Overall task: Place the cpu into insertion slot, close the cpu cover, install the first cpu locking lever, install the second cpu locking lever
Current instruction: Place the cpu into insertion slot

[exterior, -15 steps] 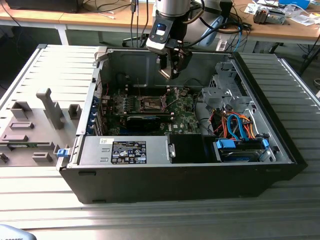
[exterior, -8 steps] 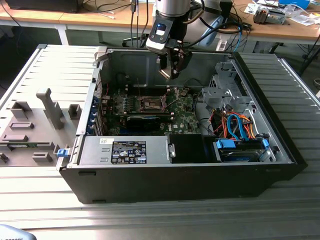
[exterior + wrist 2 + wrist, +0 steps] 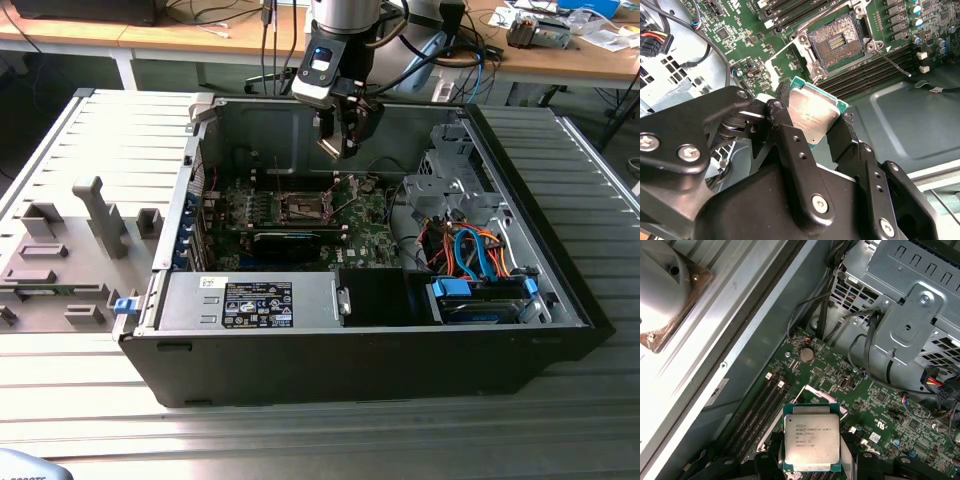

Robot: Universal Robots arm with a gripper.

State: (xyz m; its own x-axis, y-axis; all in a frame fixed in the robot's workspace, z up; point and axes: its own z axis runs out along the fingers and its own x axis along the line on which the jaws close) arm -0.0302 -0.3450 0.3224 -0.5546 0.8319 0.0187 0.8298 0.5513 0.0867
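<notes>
My gripper (image 3: 812, 117) is set wide on the chip (image 3: 814, 111), one finger on each of two opposite edges, the grey metal top facing the second wrist camera. I hang in the air inside the open computer case (image 3: 560, 290), and the chip touches nothing but my fingers.

The socket (image 3: 836, 44) lies on the green board (image 3: 740, 30) below me. In the exterior view it sits lower than my gripper and toward the exterior view's left, apart from it. The chip is slightly oblong, so it has a long axis to line up. What matters, as I judge it, is that its edges run square with the socket's rim, and in the second wrist view the two look turned about alike.

The socket's contacts are bare. The cover (image 3: 802, 55) looks lifted off them, along the side nearer me, and a thin lever (image 3: 892, 62) sticks out over the memory slots (image 3: 870, 75) beside it.

There is little room: a metal drive cage (image 3: 450, 185) with cables stands at the exterior view's right, and the case wall rises behind
</notes>
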